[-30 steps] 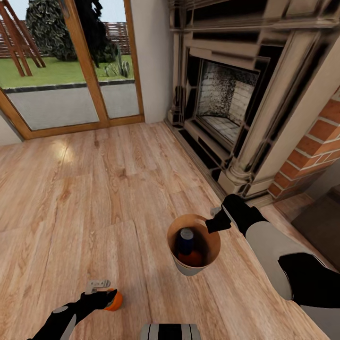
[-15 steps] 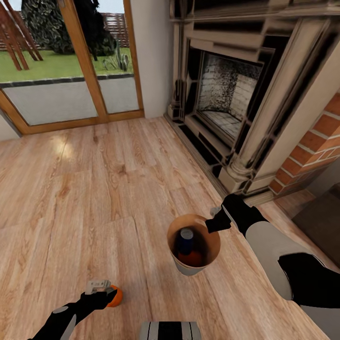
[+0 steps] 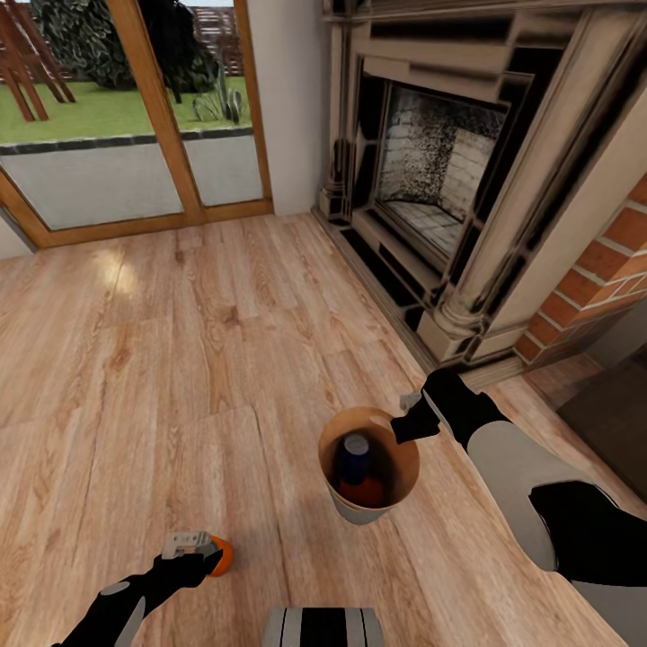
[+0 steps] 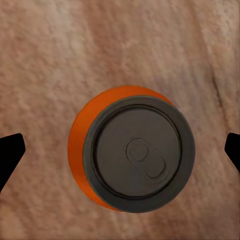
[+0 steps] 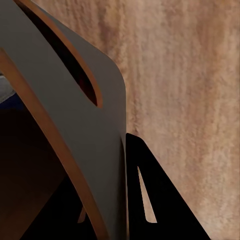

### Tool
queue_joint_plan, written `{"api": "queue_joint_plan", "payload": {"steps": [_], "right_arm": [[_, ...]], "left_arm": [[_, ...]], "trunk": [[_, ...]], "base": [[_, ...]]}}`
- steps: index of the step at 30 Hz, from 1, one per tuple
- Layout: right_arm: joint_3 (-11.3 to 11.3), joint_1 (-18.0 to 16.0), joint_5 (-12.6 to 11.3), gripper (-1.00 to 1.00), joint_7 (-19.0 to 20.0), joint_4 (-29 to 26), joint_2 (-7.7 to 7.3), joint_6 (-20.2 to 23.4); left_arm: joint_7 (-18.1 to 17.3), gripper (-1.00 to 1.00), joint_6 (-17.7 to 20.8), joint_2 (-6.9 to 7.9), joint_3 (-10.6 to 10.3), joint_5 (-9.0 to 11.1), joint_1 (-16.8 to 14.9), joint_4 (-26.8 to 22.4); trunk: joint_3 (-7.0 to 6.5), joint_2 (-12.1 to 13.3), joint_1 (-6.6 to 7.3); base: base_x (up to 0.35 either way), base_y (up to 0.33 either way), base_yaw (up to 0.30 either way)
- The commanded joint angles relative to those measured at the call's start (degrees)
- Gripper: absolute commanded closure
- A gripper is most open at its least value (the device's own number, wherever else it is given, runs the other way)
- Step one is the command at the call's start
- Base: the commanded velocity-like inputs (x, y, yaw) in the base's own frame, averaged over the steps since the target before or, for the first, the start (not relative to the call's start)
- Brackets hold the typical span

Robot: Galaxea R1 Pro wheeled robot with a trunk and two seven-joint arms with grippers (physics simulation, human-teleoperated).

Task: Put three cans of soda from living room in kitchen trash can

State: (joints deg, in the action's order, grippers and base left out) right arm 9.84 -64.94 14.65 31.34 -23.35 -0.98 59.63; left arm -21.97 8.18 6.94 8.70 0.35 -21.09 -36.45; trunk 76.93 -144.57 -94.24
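Note:
The tash can, grey outside and brown inside, hangs just above the wood floor with my right gripper shut on its far rim. Inside it stand a blue can of soda and an orange one. In the right wrist view the bin's wall runs between the fingers. A third, orange can of soda stands upright on the floor. My left gripper hovers open over it. The left wrist view looks down on this can's top, with fingertips wide apart at either side, not touching.
This is the living room: an ornate beige-and-black fireplace and a red-brick chimney stand at the right, and wood-framed glass doors at the far left. Light wood floor stretches ahead. A dark low shape sits at the right edge.
The whole view has slid, so the camera moved. The floor can has drifted slightly up the picture relative to my left gripper. The bin stays fixed in my right gripper.

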Motion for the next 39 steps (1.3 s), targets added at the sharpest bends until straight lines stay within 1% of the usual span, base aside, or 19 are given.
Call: {"api": "queue_joint_plan", "payload": {"steps": [1, 14, 22, 34, 39], "right_arm": [[-0.18, -0.02, -1.47, 1.00, 0.30, 0.02, 0.01, 0.37], [-0.10, -0.02, -1.43, 1.00, 0.30, 0.04, 0.00, 0.37], [-0.09, -0.02, -1.38, 1.00, 0.30, 0.04, 0.01, 0.37], [-0.08, 0.00, -1.38, 1.00, 0.30, 0.04, 0.01, 0.37], [-0.02, 0.00, -1.38, 1.00, 0.30, 0.02, 0.01, 0.37]], "left_arm": [[0.00, -1.00, 0.00, 0.00, 0.00, 0.00, 0.00, 0.00], [0.12, -1.00, 0.03, -0.03, 0.00, 0.00, 0.00, 0.23], [0.01, -1.00, 0.22, -0.04, -0.03, -0.16, 0.00, 0.40], [-0.03, -1.00, -0.01, 0.00, -0.12, -0.10, 0.00, 0.12], [-0.03, -1.00, -0.03, 0.00, -0.10, -0.17, 0.00, -0.04]], "trunk": [[0.00, 0.00, 0.01], [0.00, 0.00, 0.01], [1.77, -0.11, -0.20], [1.77, -0.11, -0.20], [1.77, -0.11, -0.20]], "base": [[0.000, 0.000, 0.000], [0.000, 0.000, 0.000], [0.000, 0.000, 0.000], [0.001, 0.000, 0.000], [0.109, -0.019, 0.000]]}}
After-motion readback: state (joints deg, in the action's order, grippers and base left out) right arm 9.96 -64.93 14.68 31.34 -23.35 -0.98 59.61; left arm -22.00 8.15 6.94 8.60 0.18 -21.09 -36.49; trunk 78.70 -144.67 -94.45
